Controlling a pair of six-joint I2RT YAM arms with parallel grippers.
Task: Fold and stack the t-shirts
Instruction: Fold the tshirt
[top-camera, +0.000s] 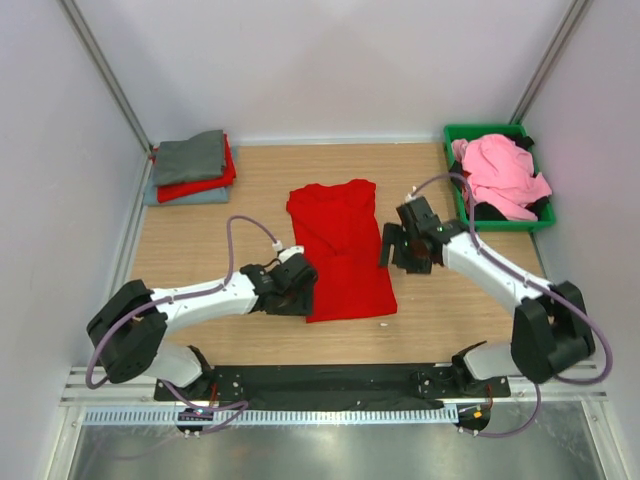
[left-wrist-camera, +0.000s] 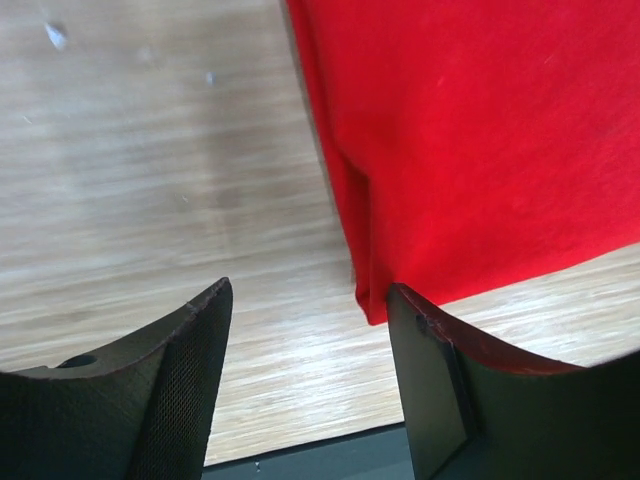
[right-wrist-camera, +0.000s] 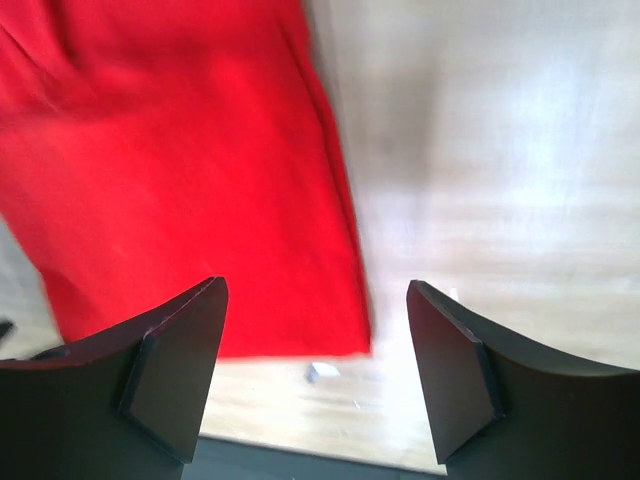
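Observation:
A large bright red t-shirt (top-camera: 340, 250) lies folded into a long strip in the middle of the table. My left gripper (top-camera: 302, 285) hovers at the strip's near left corner, open. In the left wrist view the red cloth (left-wrist-camera: 480, 140) ends just beyond the left gripper (left-wrist-camera: 310, 290), with bare wood between the fingers. My right gripper (top-camera: 398, 246) stands open beside the strip's right edge. The right wrist view shows the red shirt (right-wrist-camera: 180, 170) ahead and left of the right gripper (right-wrist-camera: 315, 287), which holds nothing.
A stack of folded shirts (top-camera: 192, 165), grey on red on light blue-grey, sits at the back left. A green bin (top-camera: 457, 133) at the back right holds a pink shirt (top-camera: 500, 172) over a dark one. A small white scrap (right-wrist-camera: 322, 371) lies near the shirt's hem.

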